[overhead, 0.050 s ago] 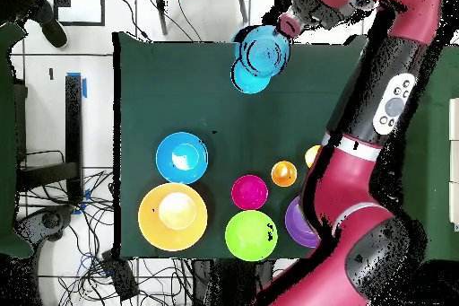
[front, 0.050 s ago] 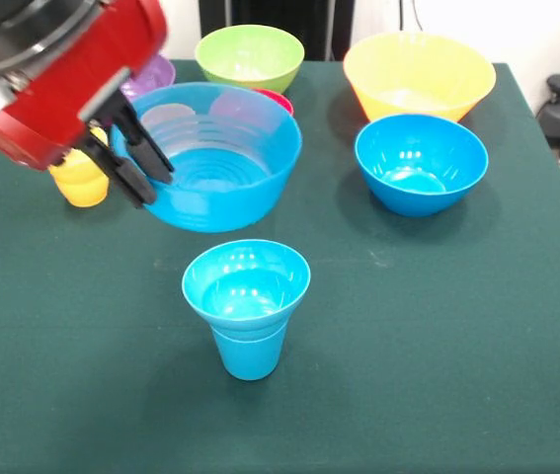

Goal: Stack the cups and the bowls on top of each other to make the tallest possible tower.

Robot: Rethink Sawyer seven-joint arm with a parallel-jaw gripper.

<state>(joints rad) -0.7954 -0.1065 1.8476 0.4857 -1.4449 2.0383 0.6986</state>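
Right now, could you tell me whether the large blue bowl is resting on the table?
No: the gripper holds the large blue bowl by its rim, lifted above the table.

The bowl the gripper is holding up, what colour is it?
Blue. The large bowl held at its rim by the gripper shows best in the front view.
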